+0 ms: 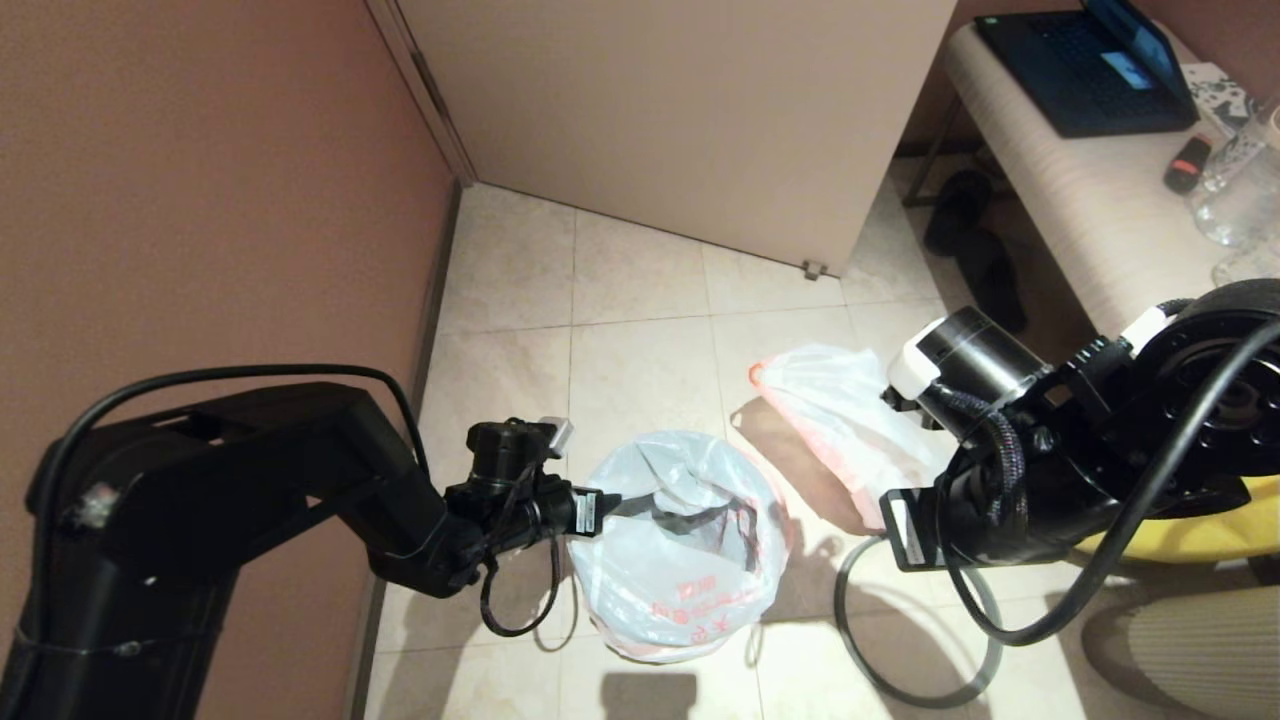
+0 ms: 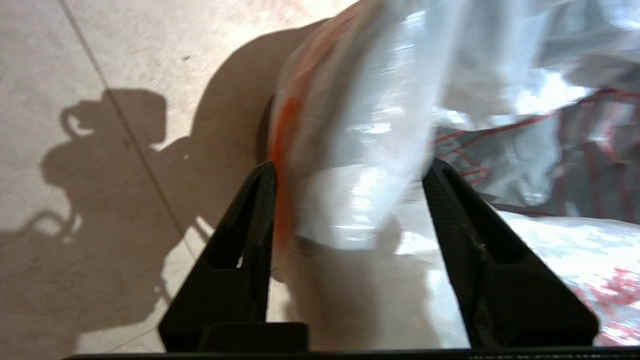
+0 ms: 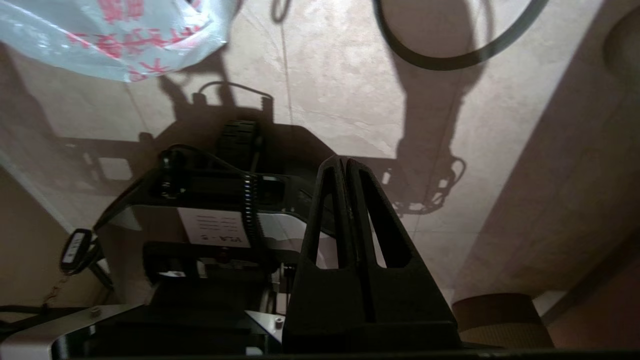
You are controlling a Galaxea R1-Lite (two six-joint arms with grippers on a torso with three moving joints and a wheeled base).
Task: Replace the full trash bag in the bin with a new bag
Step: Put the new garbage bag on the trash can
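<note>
Floor scene by the wall (image 1: 200, 200). The new bag (image 1: 680, 540) drapes over the bin, whose body is hidden under the plastic; its pink band hangs round the outside. The left gripper (image 2: 350, 172) stands at the bag's wall-side edge, jaws spread, film between them. The full bag (image 1: 840, 410) lies on the tiles just beyond, near a grey hoop (image 1: 915, 640) lying flat on the floor. The right gripper (image 3: 346, 165), jaws pressed together and empty, hangs over bare tiles.

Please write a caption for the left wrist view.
Open left gripper around the rim of the new bag, above the tiled floor.
</note>
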